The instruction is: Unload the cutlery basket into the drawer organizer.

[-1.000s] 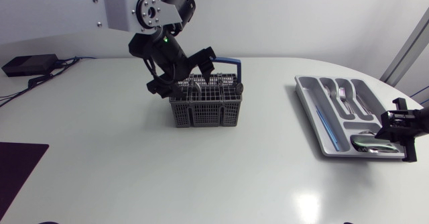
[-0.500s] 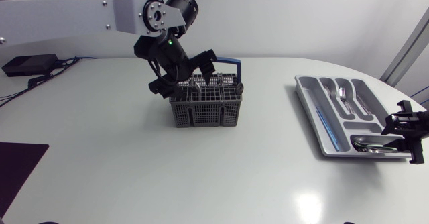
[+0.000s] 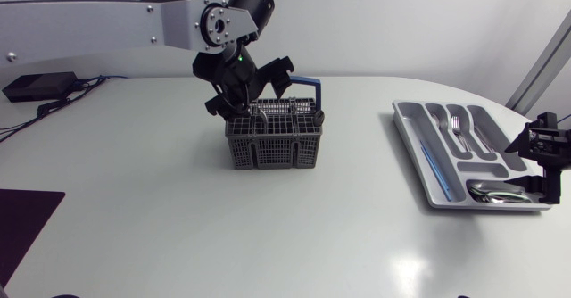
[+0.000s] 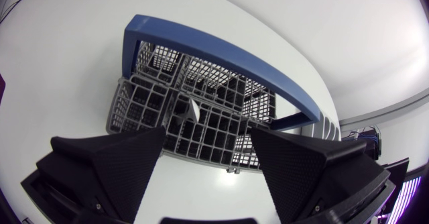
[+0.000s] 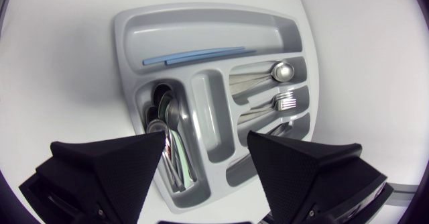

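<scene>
Head view has the cutlery basket [image 3: 273,140] standing toward the back edge of the desk, a little left of the middle, and the drawer organizer [image 3: 419,155] lying well apart from it, near the right edge. My left arm comes in high from the left and bends down, so that my left hand [image 3: 259,102] hangs just above the basket's back rim. The left wrist view looks down at a slant between the fingers [image 4: 110,170], which are spread wide with nothing between them but air. Below lie the grid cells and the blue handle [image 4: 221,49] arching across.

I judge the step in hand to be the next pick from the basket. One pale tip [image 4: 193,110] shows in a middle cell, though I cannot tell which kind of piece it is. The move calls for a straight drop on the near side of the blue handle, fingers narrowed enough to clear the cell walls, then a close on that single tip — no raking the grid.

My right hand [image 3: 540,160] sits at the desk's right edge over the organizer's near end — open and empty too. Its wrist view shows blue sticks [image 5: 194,55], spoons [image 5: 268,73], forks [image 5: 278,103] and a heap of cutlery [image 5: 171,143] sorted into compartments.
</scene>
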